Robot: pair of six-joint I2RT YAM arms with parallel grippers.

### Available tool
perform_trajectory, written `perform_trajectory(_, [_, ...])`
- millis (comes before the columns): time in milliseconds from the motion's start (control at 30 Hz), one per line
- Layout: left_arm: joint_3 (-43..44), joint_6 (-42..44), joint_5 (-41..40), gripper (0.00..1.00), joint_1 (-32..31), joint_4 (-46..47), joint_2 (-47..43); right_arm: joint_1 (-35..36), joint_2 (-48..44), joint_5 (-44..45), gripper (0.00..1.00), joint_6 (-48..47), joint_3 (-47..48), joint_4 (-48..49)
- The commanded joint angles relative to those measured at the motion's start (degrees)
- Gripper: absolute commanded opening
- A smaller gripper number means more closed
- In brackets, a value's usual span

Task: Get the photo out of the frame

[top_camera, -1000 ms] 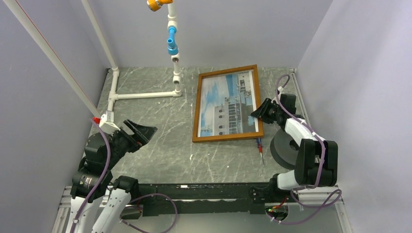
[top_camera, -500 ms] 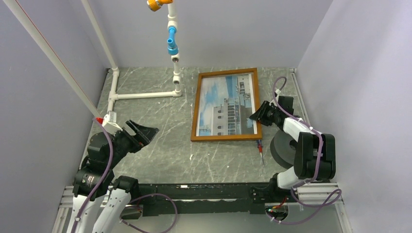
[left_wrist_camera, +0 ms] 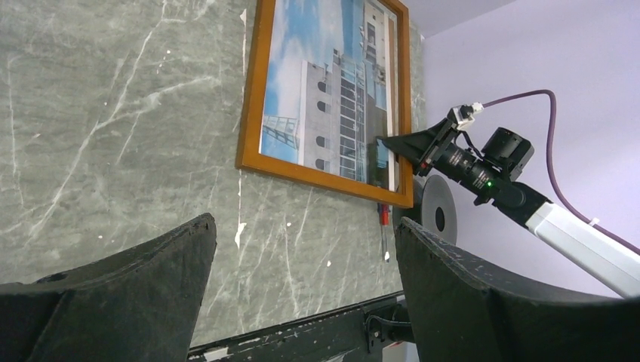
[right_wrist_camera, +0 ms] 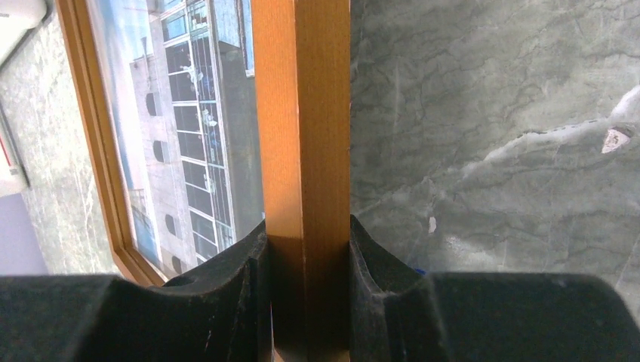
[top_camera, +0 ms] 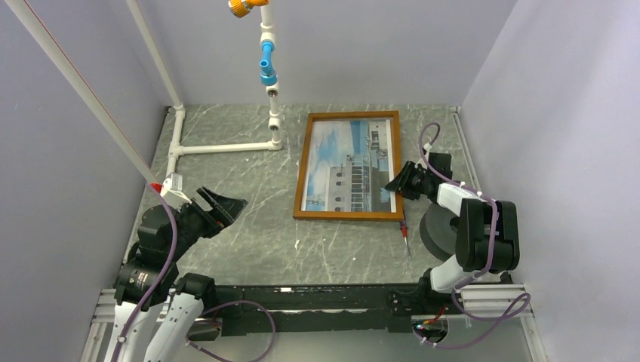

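The frame (top_camera: pixel 347 216) lies on the grey stone table (top_camera: pixel 249 181), on the right half and closer to the far side. Its long sides run from near to far. The photo (top_camera: pixel 349 162) sits inside the frame, face up. It shows a tall white building and blue sky with clouds.

The right gripper (top_camera: pixel 392 184) reaches in from the right side. Its two black fingers (right_wrist_camera: pixel 219 302) pinch the wooden bar on the right side of the frame, a bit closer to the near right corner than to the far one. One finger is on the photo side and one is on the outer side. The fingers are only as far apart as the bar is wide, and both press on the wood.

The left gripper (top_camera: pixel 224 205) hangs in the air over the near left part of the table, well apart from the frame. Its fingers are spread wide and have nothing between them.

A small screwdriver (top_camera: pixel 405 234) with a red handle lies on the table just beside the near right corner of the frame. A dark round disc (top_camera: pixel 436 230) sits to the right of it, under the right arm. White pipes (top_camera: pixel 226 148) lie on the far left of the table, and one pipe stands up just left of the frame's far left corner
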Motion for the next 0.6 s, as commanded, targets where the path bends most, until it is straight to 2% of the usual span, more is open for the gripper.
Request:
perform_trajectory(0, [0.30,-0.50,1.17,0.90,-0.06,1.97,0.10,0.60,1.73,4.56,0.00,-1.54,0.20,0.09])
perform_trajectory(367, [-0.23,-0.66,1.36,0.90,-0.06,1.81,0.01,1.87,3.25,8.25,0.01,-3.52,2.07,-2.13])
perform_trajectory(567, [-0.63,-0.90,1.73,0.90,-0.06,2.01,0.02,2.18,3.25,11.17,0.12,-4.05,3.04,-4.00])
